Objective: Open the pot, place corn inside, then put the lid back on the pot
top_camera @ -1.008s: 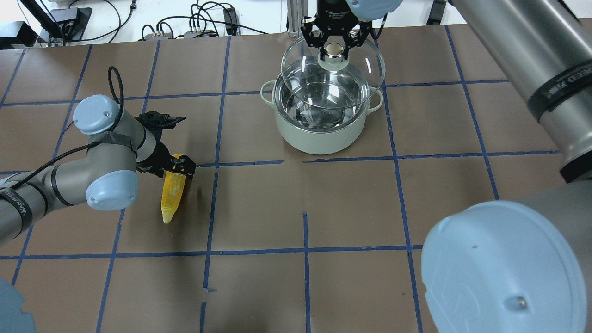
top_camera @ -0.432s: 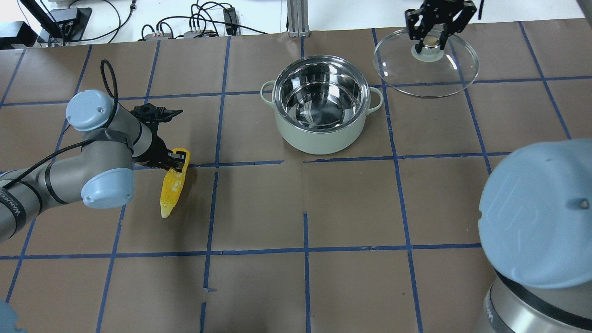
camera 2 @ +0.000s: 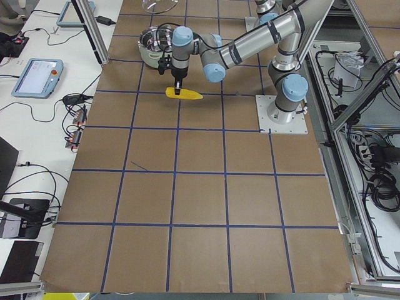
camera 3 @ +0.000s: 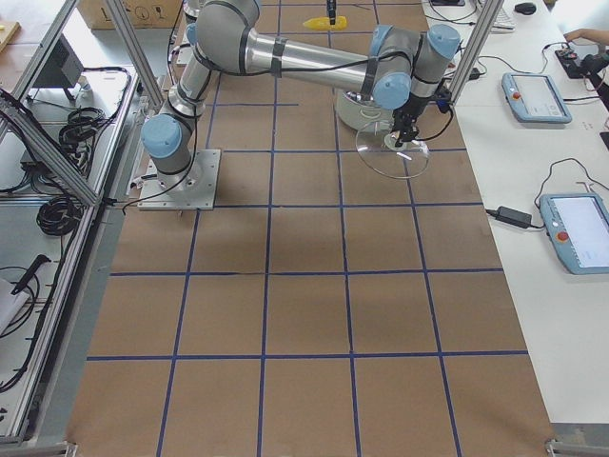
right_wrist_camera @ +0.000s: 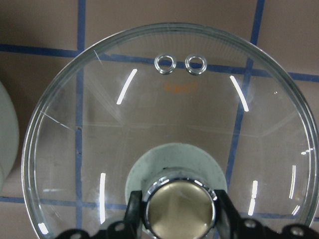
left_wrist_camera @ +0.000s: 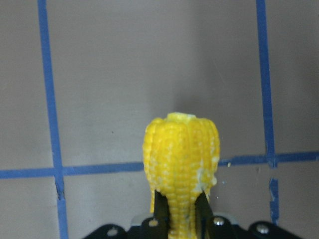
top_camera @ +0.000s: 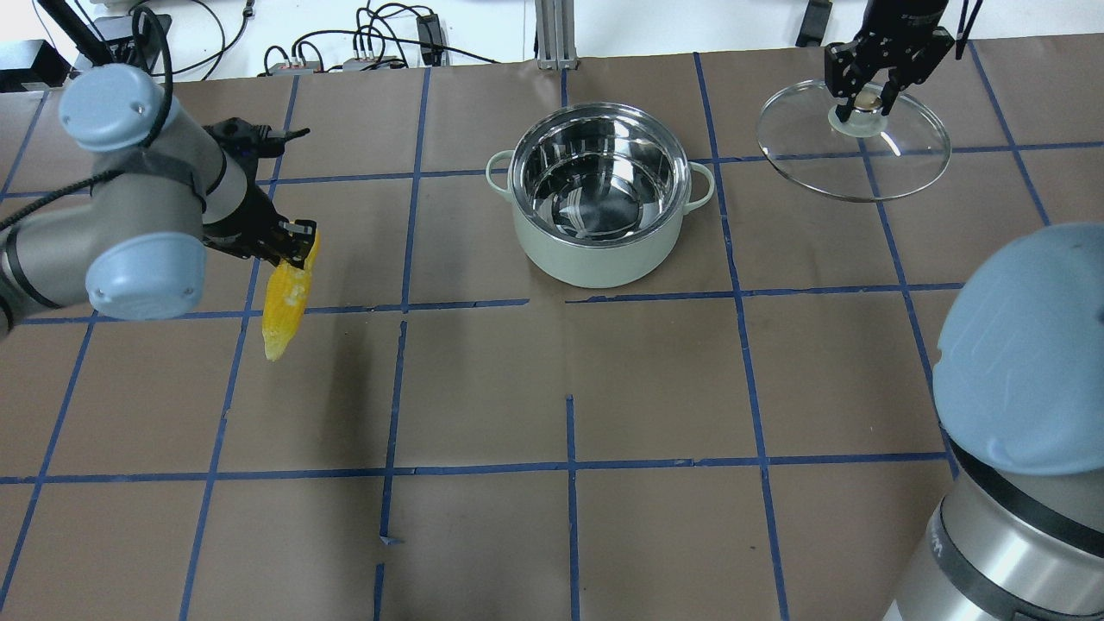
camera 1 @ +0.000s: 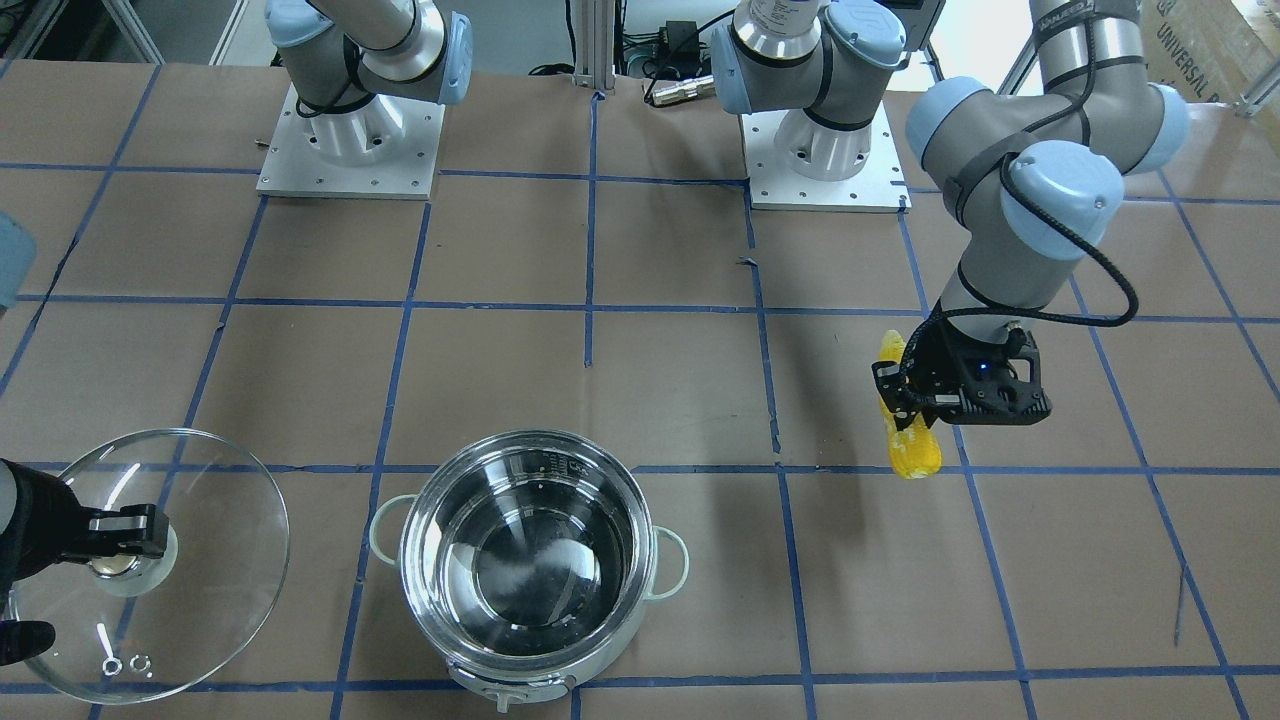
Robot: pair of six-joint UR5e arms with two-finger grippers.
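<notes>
On the robot's side of the counter (top_camera: pixel 483 388), off to its left, the left jaws are pinched narrow on the thick end of the corn (top_camera: pixel 283 306). The ear hangs clear of the surface, most of its tapered length sticking out unsupported. So end-heavy a hold could let it pivot or slip out during the carry, and an ear turned sideways might catch the rim. Farther out, at mid-counter, the pot (top_camera: pixel 595 254) stands open and empty, well apart from the corn; a release from too high could bounce the ear out or nudge the pot. Farthest, to the right, the right jaws clasp the knob (right_wrist_camera: pixel 179 206) of the lid (top_camera: pixel 897 168), which is beside the pot; it is held clear of the counter. That smooth knob could slide in the jaws, dropping the glass.
</notes>
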